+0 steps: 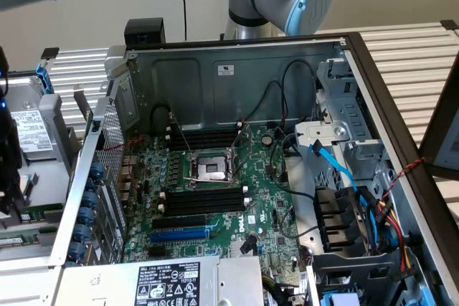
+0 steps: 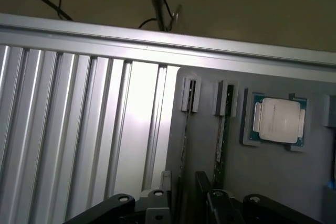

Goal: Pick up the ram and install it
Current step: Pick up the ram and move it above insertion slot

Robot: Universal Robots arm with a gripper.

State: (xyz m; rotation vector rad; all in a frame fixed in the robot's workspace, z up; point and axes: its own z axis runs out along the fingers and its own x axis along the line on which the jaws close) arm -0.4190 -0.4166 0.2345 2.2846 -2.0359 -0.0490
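Observation:
Two thin ram sticks stand on edge in grey holders on a grey tray (image 2: pixel 205 145): one pale-edged ram (image 2: pixel 185 140) and one green ram (image 2: pixel 222 135). My gripper (image 2: pixel 184 200) hovers over the tray, open, its fingers (image 2: pixel 161 190) on either side of the line of the pale-edged stick and holding nothing. In the exterior view the gripper (image 1: pixel 7 155) is a dark shape at the far left, outside the computer case. The motherboard (image 1: pixel 215 198) lies in the open case, with long black memory slots (image 1: pixel 204 201) beside the processor socket (image 1: pixel 211 170).
A processor chip (image 2: pixel 278 121) sits in the tray beside the sticks. Ribbed aluminium table (image 2: pixel 79 129) borders the tray. In the case are a blue slot (image 1: pixel 179 234), blue and black cables (image 1: pixel 337 170), a drive cage (image 1: pixel 344 105) and a power supply (image 1: pixel 165 281).

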